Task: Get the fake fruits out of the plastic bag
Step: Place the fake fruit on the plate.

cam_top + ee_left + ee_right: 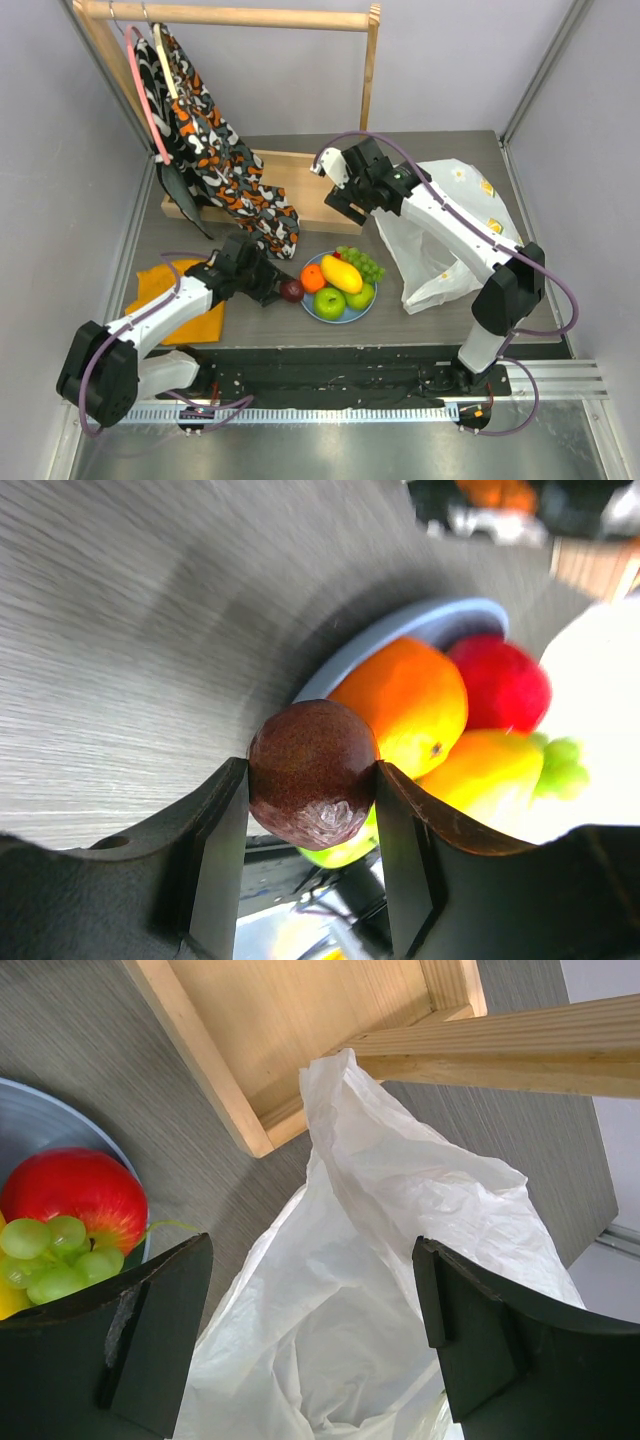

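The left gripper [279, 286] is pinching the dark purple plum [312, 785] between its fingers, just beside the left rim of the light-blue plate [343, 320]. The plate is carrying the orange [313, 278], green apple [329, 301], yellow mango [341, 273], grape bunch [363, 264] and red apple [75, 1195]. The plastic bag [452, 235] is lying crumpled right of the plate, and the right gripper [312, 1256] is hanging wide open over it, gripping nothing.

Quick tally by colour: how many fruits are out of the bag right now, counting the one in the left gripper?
Green: 3 (green apple, green pear, grape bunch)
Orange: 1 (orange)
Yellow: 1 (mango)
Red: 1 (red apple)
Dark purple: 1 (plum, held in the left gripper)
Total: 7
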